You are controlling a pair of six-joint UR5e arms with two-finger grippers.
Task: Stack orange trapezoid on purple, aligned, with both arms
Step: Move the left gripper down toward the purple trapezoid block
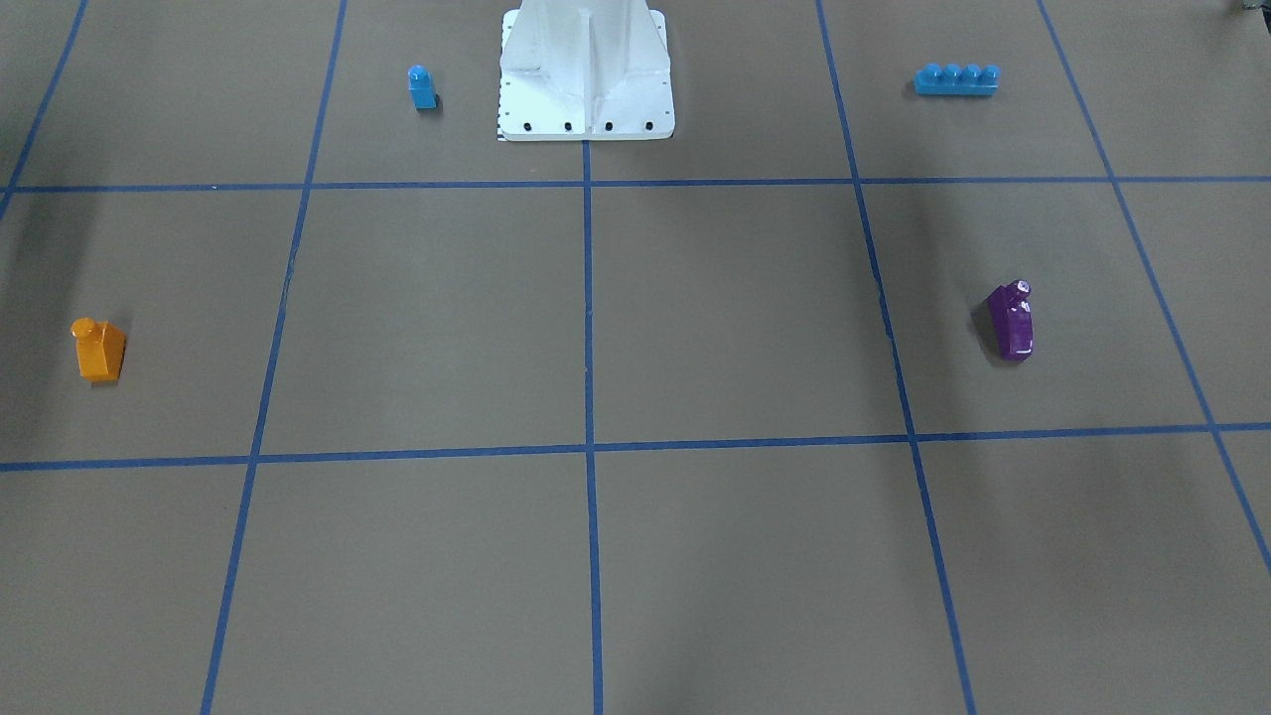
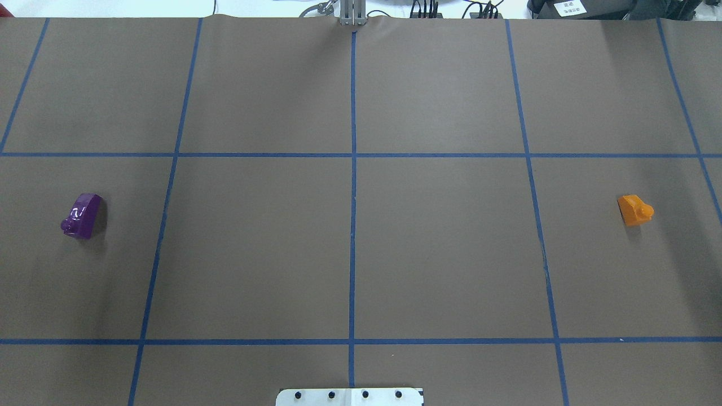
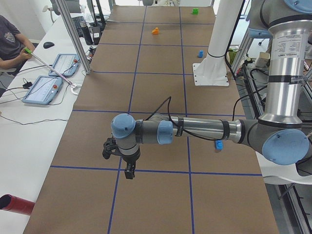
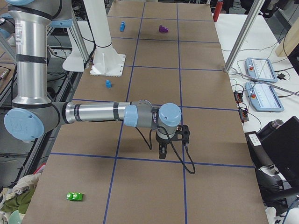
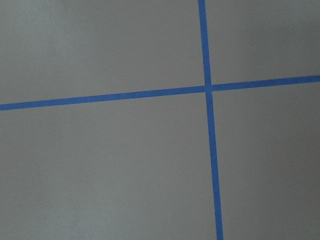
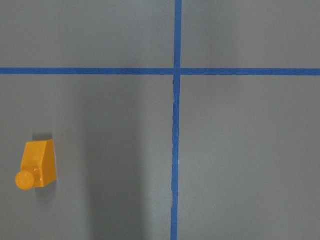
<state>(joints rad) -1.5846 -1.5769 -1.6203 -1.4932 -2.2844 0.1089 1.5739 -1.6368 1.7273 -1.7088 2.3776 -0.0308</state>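
Orange trapezoid (image 1: 99, 350) well apart from purple (image 1: 1011, 323); left claw (image 3: 128, 171), right claw (image 4: 162, 151): state unclear

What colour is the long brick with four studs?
The long brick is blue. It shows best in the exterior front-facing view.

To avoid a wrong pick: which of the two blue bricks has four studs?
The long blue brick on the robot's left; the small blue brick has one.

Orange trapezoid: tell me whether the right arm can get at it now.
Probably yes. The orange trapezoid stands alone on the table on the right arm's side, nothing beside or over it; the right wrist camera looks down on it.
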